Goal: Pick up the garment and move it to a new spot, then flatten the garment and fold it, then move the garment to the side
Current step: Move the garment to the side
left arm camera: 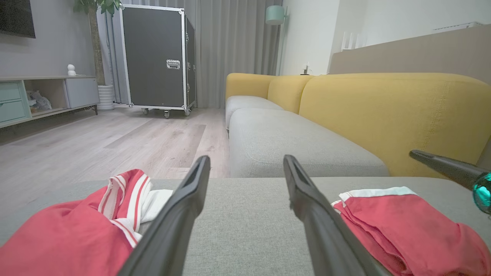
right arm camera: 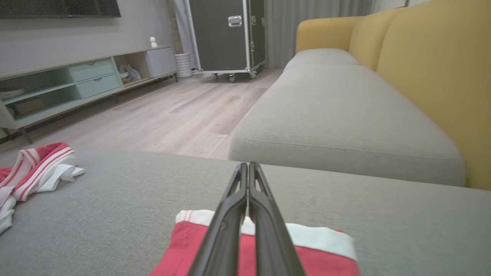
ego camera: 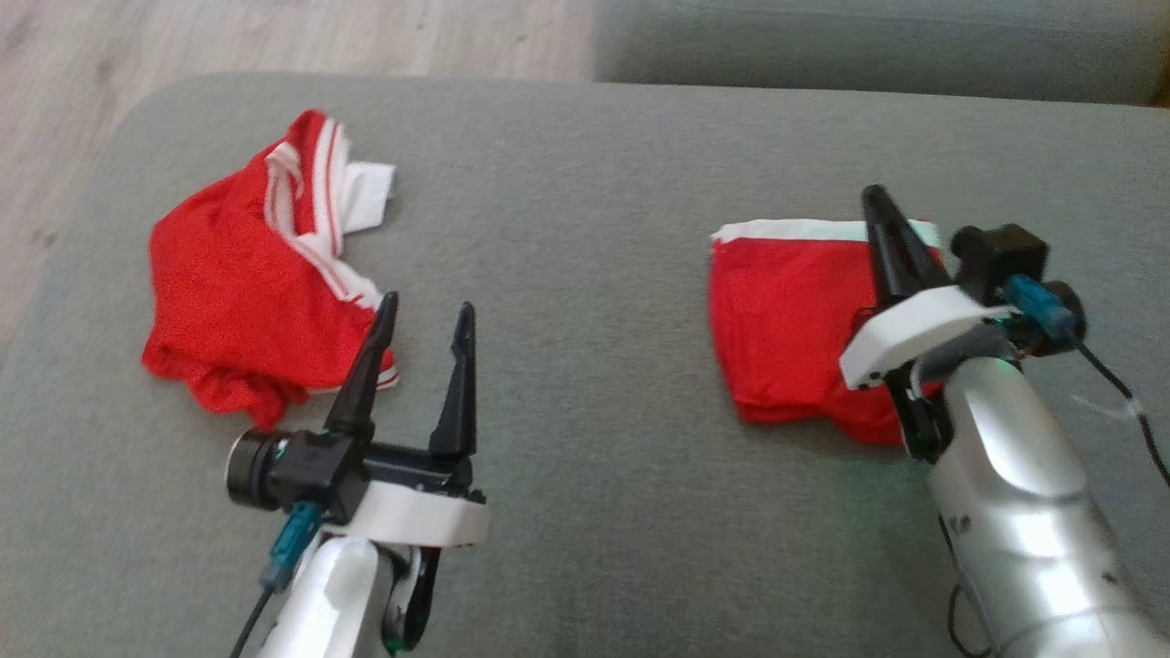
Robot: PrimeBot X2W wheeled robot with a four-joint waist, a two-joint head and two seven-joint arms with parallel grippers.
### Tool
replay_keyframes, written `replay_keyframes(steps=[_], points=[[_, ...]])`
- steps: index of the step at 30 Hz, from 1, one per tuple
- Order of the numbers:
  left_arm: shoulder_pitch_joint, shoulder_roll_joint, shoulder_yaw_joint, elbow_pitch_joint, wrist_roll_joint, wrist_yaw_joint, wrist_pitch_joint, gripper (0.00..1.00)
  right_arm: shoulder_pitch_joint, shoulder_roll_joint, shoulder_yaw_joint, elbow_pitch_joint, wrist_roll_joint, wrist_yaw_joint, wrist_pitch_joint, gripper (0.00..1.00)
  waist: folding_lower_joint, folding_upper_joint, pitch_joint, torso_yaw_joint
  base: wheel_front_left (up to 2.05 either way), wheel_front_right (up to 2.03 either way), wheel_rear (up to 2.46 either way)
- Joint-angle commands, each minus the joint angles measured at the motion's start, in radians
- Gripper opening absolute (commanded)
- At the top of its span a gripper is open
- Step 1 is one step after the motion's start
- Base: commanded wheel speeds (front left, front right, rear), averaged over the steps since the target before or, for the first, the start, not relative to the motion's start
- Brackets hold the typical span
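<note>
Two red garments with white trim lie well apart on a broad grey cushion (ego camera: 585, 183). The crumpled garment (ego camera: 242, 302) sits towards the robot's left in a loose heap, its striped white band turned up at the far edge. The folded garment (ego camera: 781, 320) lies towards the right as a neat, flat rectangle with its white waistband along the far side. The left gripper (ego camera: 429, 303) hangs over bare cushion just beside the near right corner of the crumpled heap, its two dark fingers spread wide with nothing between them. The right gripper (ego camera: 876, 196) is above the right part of the folded piece, fingers pressed together into a single point and gripping no cloth (whether their undersides brush the fabric cannot be told). In the wrist views a grey sofa seat (left arm camera: 299, 142) with a yellow back (left arm camera: 387, 111) lies beyond the cushion, with a pale wood floor (left arm camera: 96, 145) to its left and a black wheeled case (left arm camera: 153, 57) at the far wall.
</note>
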Motion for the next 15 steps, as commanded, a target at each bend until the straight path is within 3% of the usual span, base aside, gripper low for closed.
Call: replay_keyframes(steps=[1,9,10,15], points=[[-0.007,0.004,0.050,-0.035,0.010,0.006,-0.006,1.00,0.042,0.013,-0.010,-0.082,-0.022,0.007,-0.013,0.00,0.0000,0.0000,-0.035,-0.049,0.00,0.00,0.00],[0.045,0.004,0.108,-0.037,0.028,-0.003,-0.006,1.00,0.225,0.014,-0.087,-0.300,-0.054,0.007,-0.013,0.00,0.0000,0.0000,-0.090,-0.130,0.00,0.00,0.00],[0.054,0.004,0.115,-0.039,0.030,-0.003,-0.006,1.00,0.250,0.015,-0.096,-0.331,-0.060,0.007,-0.013,1.00,0.0000,0.0000,-0.096,-0.138,0.00,0.00,0.00],[0.084,0.004,0.127,-0.041,0.031,-0.006,-0.006,1.00,0.359,0.016,-0.119,-0.419,-0.022,0.007,-0.013,1.00,0.0000,0.0000,-0.119,-0.155,0.00,0.00,0.00]])
